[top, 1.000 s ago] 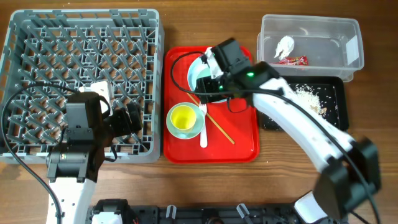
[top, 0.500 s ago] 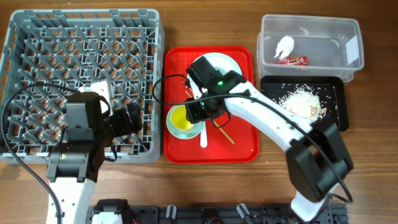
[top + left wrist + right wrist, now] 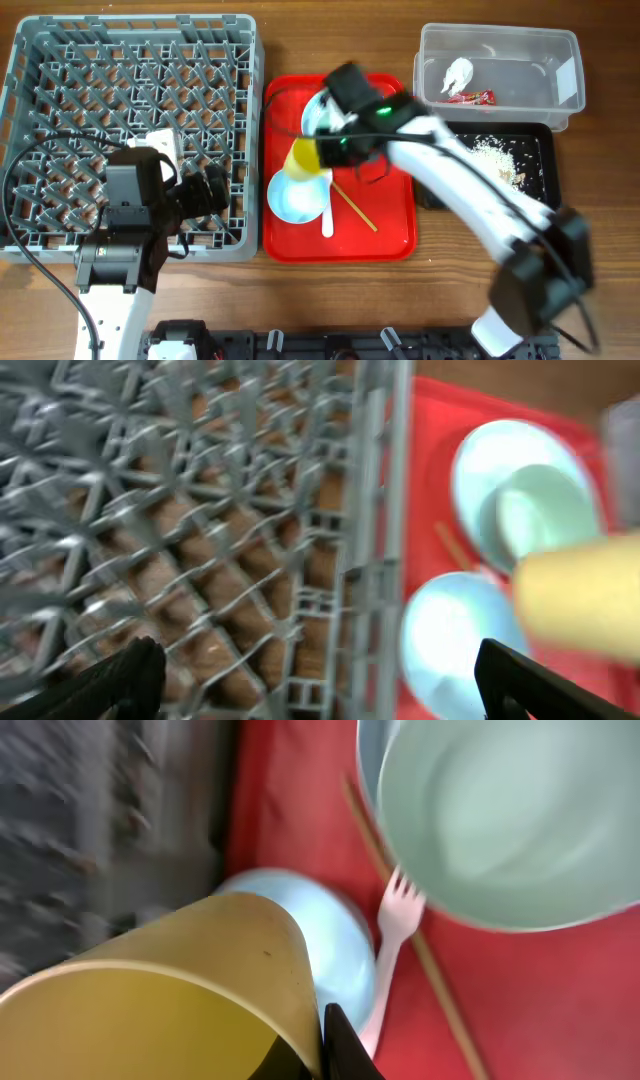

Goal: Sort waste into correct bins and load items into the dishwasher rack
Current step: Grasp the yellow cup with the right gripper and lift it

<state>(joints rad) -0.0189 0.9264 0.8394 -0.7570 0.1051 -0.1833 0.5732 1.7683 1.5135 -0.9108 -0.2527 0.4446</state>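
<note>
My right gripper (image 3: pixel 318 152) is shut on the rim of the small yellow cup (image 3: pixel 303 156) (image 3: pixel 170 1000), holding it tilted above the red tray. Just below it sits the light blue bowl (image 3: pixel 297 197) (image 3: pixel 335 950), with the white fork (image 3: pixel 327 208) (image 3: pixel 396 918) beside it. The mint-green bowl (image 3: pixel 500 810) (image 3: pixel 537 512) rests on the pale blue plate (image 3: pixel 497 452), mostly hidden overhead by my right arm. The left gripper (image 3: pixel 215 190) (image 3: pixel 320 690) hangs open and holds nothing over the right edge of the grey dishwasher rack (image 3: pixel 120 110) (image 3: pixel 200 510).
A wooden stick (image 3: pixel 356 209) lies on the red tray (image 3: pixel 390 235). The clear tub (image 3: pixel 520 50) holds a white tissue (image 3: pixel 458 72) and a red wrapper (image 3: pixel 472 97). Rice scraps (image 3: pixel 493 152) lie in the black tray (image 3: pixel 538 170).
The right gripper came down to the yellow cup in the light blue bowl, shut on its rim and lifted it up and back. The left arm has not moved.
</note>
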